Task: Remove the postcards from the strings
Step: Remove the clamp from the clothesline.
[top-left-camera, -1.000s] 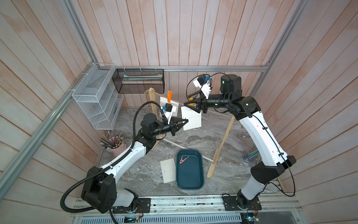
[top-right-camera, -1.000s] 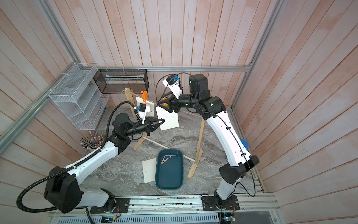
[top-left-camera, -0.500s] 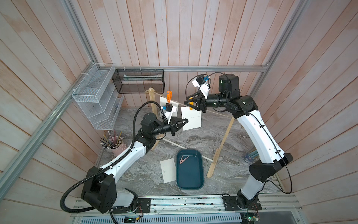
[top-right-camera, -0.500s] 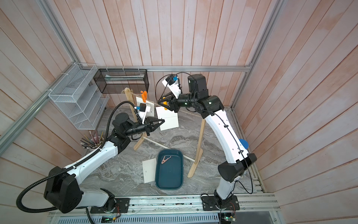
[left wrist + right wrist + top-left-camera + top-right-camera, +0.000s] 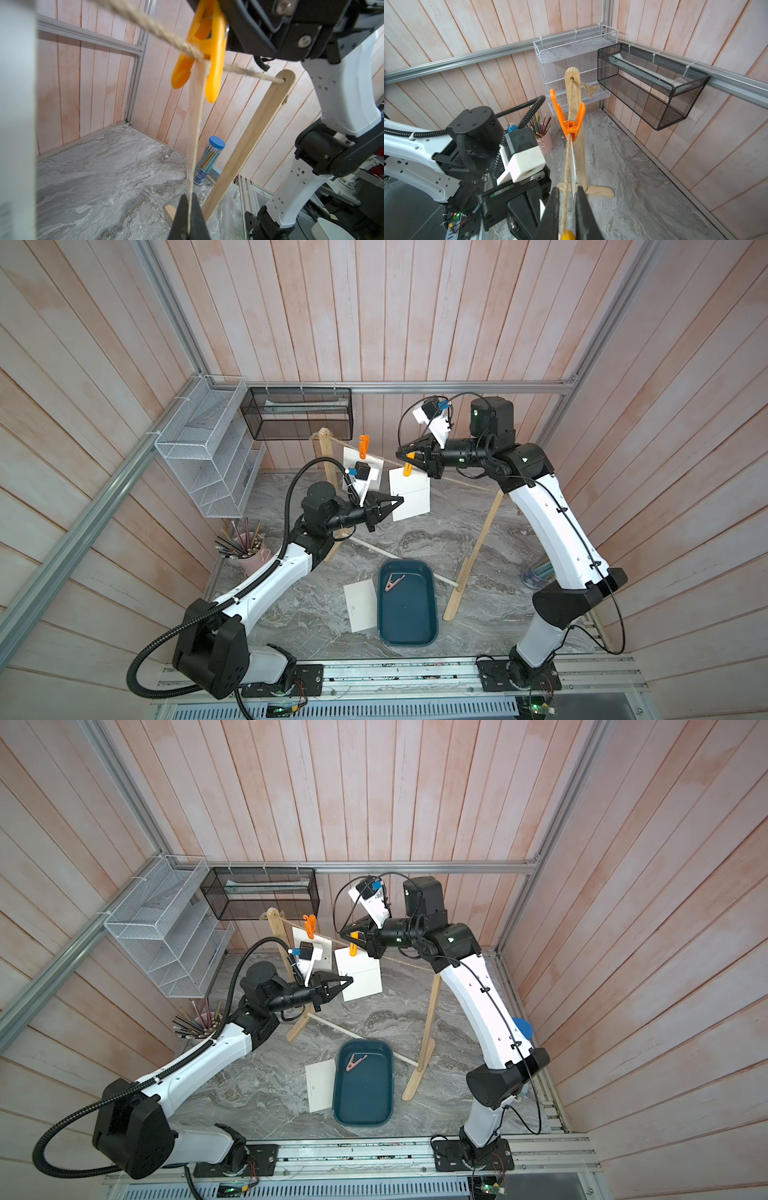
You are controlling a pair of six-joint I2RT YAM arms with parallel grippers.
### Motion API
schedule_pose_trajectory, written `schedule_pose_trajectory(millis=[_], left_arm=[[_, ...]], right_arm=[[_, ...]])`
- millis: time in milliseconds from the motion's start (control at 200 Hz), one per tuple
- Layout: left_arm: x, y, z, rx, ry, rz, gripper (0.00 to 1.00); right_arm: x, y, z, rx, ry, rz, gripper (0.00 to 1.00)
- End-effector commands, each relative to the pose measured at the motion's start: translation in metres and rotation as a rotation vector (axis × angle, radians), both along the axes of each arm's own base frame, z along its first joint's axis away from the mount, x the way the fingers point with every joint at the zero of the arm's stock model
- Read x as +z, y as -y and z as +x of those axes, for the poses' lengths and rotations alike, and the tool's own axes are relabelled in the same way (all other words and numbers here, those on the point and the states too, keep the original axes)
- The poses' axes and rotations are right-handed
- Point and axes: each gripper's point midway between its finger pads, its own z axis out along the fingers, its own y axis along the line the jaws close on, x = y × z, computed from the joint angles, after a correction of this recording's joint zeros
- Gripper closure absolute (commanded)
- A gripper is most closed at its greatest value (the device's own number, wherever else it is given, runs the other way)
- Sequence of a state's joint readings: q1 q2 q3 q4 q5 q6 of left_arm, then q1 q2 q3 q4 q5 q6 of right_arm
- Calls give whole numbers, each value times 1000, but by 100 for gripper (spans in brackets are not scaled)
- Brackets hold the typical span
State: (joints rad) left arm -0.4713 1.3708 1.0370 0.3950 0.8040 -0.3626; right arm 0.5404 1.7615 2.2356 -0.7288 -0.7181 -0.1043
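Left gripper (image 5: 400, 501): clamped right down on the middle postcard (image 5: 412, 497), low on its edge. In your left wrist view you see the card edge-on, running up from between the tips.
Right gripper (image 5: 400, 454): up at the twine (image 5: 158, 31), squeezed shut on the top of the yellow clothespin (image 5: 207, 41).
Yellow clothespin: sits on the twine, and its lower tips stand apart on either side of the card's top edge.
Middle postcard: hangs from the twine between the two posts, with its top at the yellow pin and its lower part in your left gripper.
Far postcard (image 5: 353, 457): also on the twine, next to the post (image 5: 330, 464) near the wire baskets. The orange clothespin (image 5: 364, 446) holds it, and your left wrist camera partly covers it in both top views.
Loose postcard (image 5: 360, 605): flat on the table, right up against the side of the tray (image 5: 409, 618).
Twine: stretched between that post and the other post (image 5: 478, 547). In your right wrist view it passes between the fingers (image 5: 550, 212).
Tray: dark blue, on the table in front of the rack, with a pink clothespin (image 5: 392, 581) lying in it.
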Motion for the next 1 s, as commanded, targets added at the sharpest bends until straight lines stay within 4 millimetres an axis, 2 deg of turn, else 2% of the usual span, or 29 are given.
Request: schedule_pose_trajectory(millis=[0, 395, 580, 815, 995], left_arm=[[10, -6, -7, 7, 18, -21, 100], [-3, -10, -18, 14, -55, -24, 100], [-5, -13, -24, 29, -71, -15, 100], [-12, -27, -34, 103, -134, 10, 100], [-30, -47, -46, 200, -244, 54, 100]], right_arm=[[22, 9, 2, -60, 46, 32, 100], [55, 26, -6, -140, 128, 99, 100], [70, 36, -17, -166, 185, 158, 100], [86, 43, -46, -122, 200, 206, 100], [74, 34, -78, -117, 197, 180, 100]])
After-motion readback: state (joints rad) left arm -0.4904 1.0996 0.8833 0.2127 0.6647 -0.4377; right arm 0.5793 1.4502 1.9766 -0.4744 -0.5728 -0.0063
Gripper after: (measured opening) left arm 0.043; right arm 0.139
